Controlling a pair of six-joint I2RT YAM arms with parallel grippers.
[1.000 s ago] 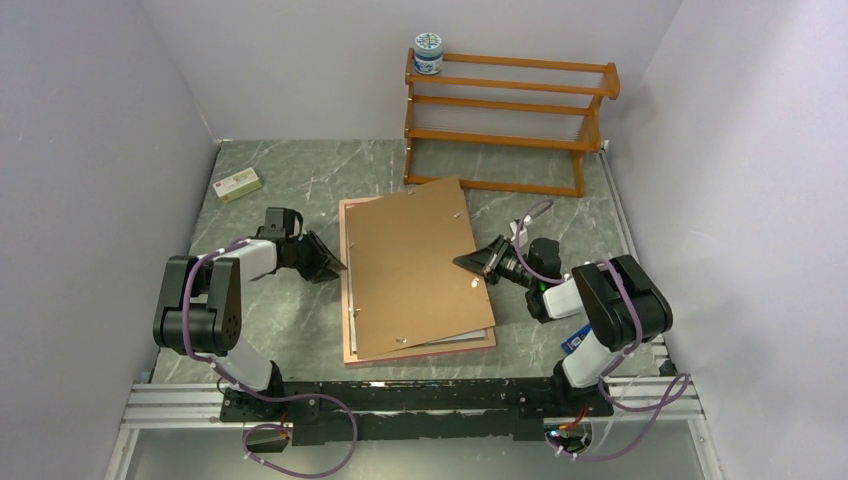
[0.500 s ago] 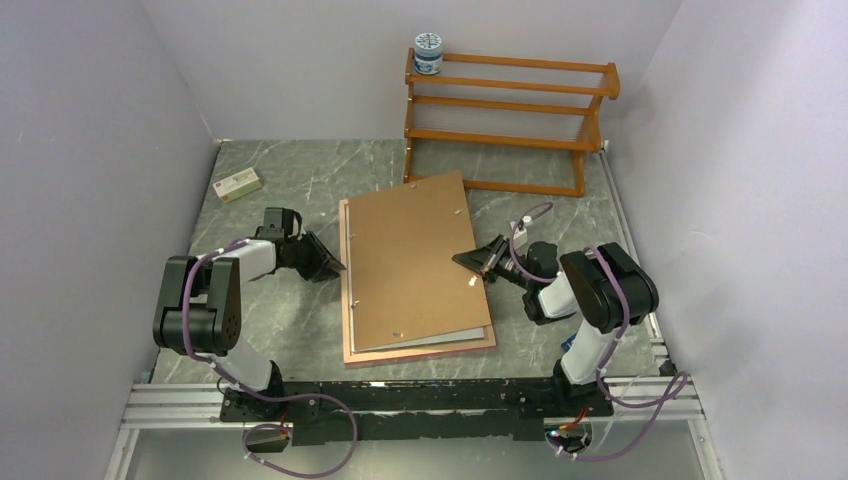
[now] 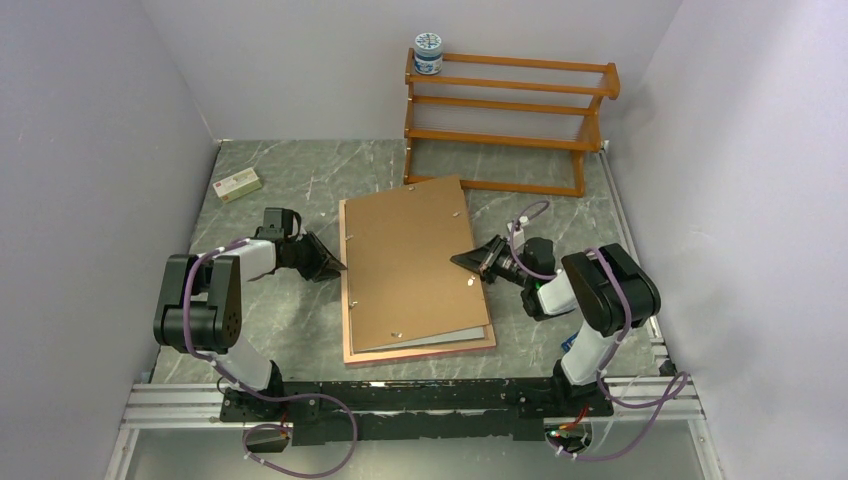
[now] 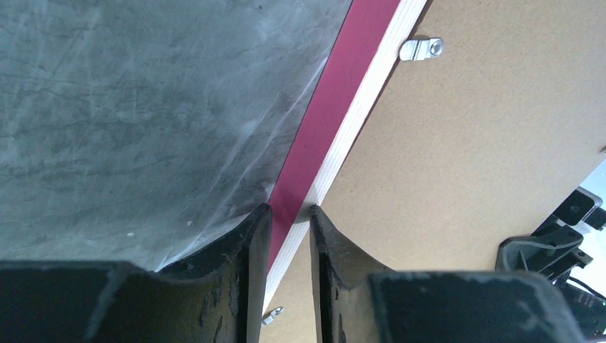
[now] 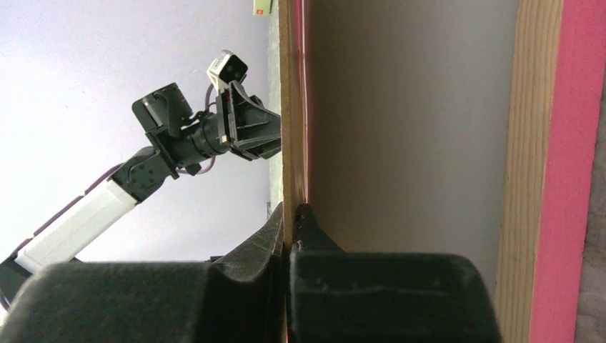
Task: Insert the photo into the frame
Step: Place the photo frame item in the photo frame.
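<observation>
The frame [image 3: 420,352] lies back up on the table, with its pink rail showing along the near and left edges. A brown fibreboard panel [image 3: 410,260] rests askew on it. My right gripper [image 3: 470,260] is shut on the panel's right edge, and the right wrist view shows the thin board [image 5: 291,107] pinched between the fingers. My left gripper [image 3: 335,265] is at the frame's left rail. Its jaws close across the pink and pale wood strip [image 4: 336,107]. A pale sheet [image 3: 445,338] shows under the panel. I cannot tell whether it is the photo.
An orange-brown wooden rack [image 3: 505,120] stands at the back right, with a small jar [image 3: 428,53] on its top corner. A small box [image 3: 238,184] lies at the back left. A blue object [image 3: 573,343] sits by the right arm's base.
My right gripper has shifted a little left with the panel, turning it closer in line with the frame. The left jaws have narrowed on the rail.
</observation>
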